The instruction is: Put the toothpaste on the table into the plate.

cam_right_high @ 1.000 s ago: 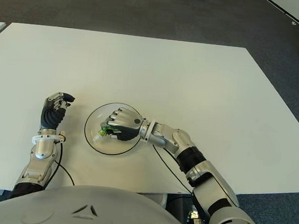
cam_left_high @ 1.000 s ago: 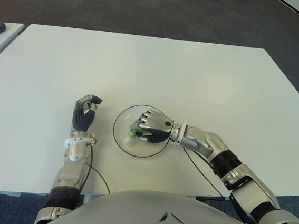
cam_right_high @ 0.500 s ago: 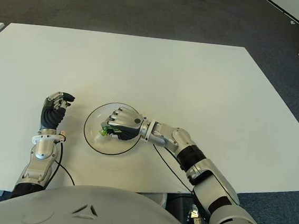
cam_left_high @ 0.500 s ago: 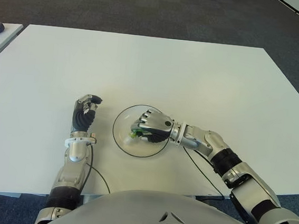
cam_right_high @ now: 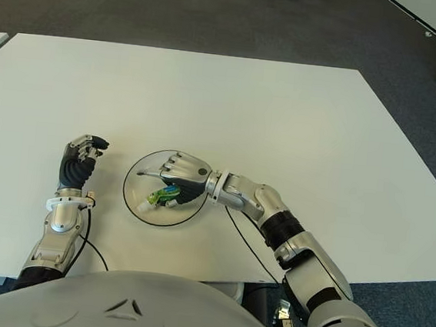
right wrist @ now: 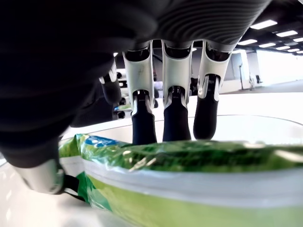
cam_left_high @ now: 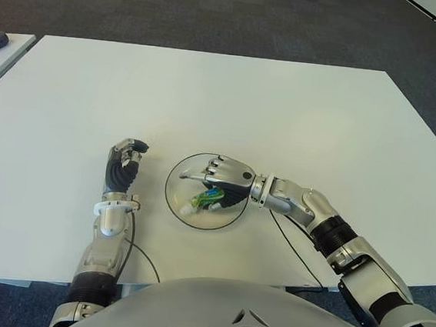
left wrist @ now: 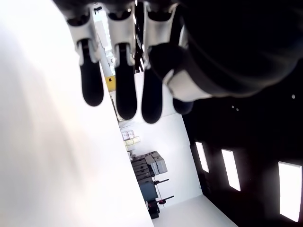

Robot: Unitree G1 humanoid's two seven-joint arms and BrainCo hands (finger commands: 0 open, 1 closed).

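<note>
Green-and-white, the soft plastic toothpaste tube [cam_left_high: 205,200] lay inside the round clear-glass plate [cam_left_high: 174,202], on its near half, just below the fingertips of the silver right hand [cam_left_high: 224,181]. That hand hovered over the plate with its fingers [right wrist: 173,111] loosened and extended, the dark tips pointing down beyond the tube and gripping nothing; the right wrist view showed the tube stretched across beneath the palm, its green wrapper and white band close under the finger pads, with the plate's rim curving behind them. The index finger reached out toward the plate's left edge, while the thumb sat on the near side of the tube.

Left of the plate, apart from it, the black-and-silver left hand [cam_left_high: 124,164] showed over the flat white table [cam_left_high: 285,108], fingers [left wrist: 119,90] curled inward toward the palm and empty, thumb tucked against them.

Beyond both hands the tabletop ran back to its far edge, where dark grey carpet [cam_left_high: 217,13] began.
</note>
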